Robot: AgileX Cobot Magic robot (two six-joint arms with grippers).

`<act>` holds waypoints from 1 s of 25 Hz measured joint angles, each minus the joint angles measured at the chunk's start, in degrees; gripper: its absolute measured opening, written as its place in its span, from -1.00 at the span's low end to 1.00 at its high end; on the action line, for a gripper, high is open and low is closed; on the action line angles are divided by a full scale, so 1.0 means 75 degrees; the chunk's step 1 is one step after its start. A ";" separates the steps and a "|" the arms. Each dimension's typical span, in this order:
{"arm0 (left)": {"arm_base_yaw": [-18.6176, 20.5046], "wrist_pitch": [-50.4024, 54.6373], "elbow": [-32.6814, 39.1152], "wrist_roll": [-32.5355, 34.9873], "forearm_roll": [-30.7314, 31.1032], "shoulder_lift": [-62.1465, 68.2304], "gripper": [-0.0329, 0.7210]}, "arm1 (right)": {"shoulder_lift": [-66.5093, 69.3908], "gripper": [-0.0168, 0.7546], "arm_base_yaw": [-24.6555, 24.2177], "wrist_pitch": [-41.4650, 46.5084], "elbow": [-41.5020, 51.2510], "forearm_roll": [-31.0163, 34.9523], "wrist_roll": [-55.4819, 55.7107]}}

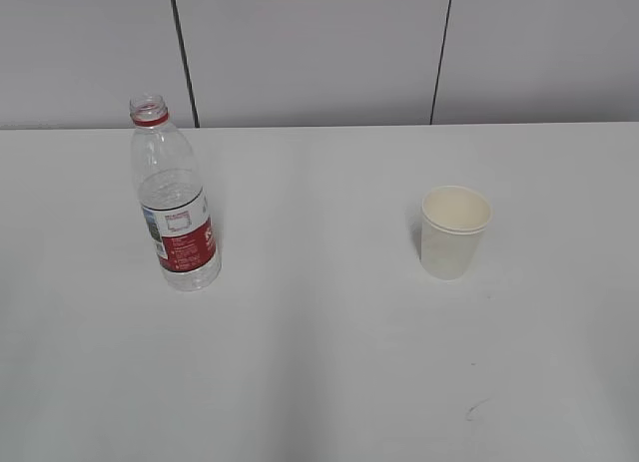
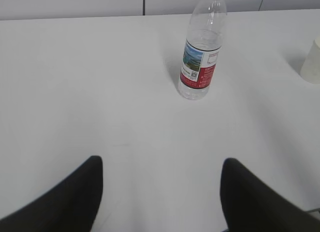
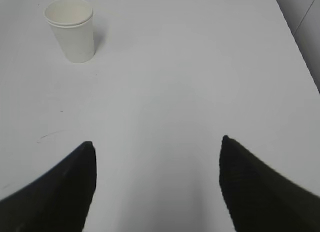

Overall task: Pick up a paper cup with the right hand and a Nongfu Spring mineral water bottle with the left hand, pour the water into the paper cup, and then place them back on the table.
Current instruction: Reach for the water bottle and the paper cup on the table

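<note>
The clear water bottle (image 1: 172, 205) with red neck ring, no cap and red-and-white label stands upright on the white table (image 1: 319, 382) at the left. It also shows in the left wrist view (image 2: 201, 51), far ahead and right of centre. The off-white paper cup (image 1: 454, 231) stands upright at the right; in the right wrist view (image 3: 71, 29) it is far ahead at the upper left. My left gripper (image 2: 161, 162) is open and empty, well short of the bottle. My right gripper (image 3: 157, 142) is open and empty, well short of the cup. Neither arm shows in the exterior view.
A small dark scuff mark (image 1: 475, 409) lies on the table in front of the cup, also in the right wrist view (image 3: 49, 136). The table's right edge (image 3: 295, 46) runs near the right gripper. A grey panelled wall (image 1: 319, 53) stands behind the table.
</note>
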 joint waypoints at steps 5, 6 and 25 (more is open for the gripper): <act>0.0000 0.0000 0.0000 0.0000 0.0000 0.0000 0.26 | 0.0000 0.51 0.0000 0.0000 0.0000 0.0000 0.0000; 0.0000 0.0000 0.0000 0.0000 0.0000 0.0000 0.24 | 0.0000 0.51 0.0000 0.0000 0.0000 0.0005 0.0000; 0.0000 0.0000 0.0000 0.0000 0.0000 0.0000 0.22 | 0.2249 0.51 0.0000 -0.3823 -0.0134 -0.0020 -0.0028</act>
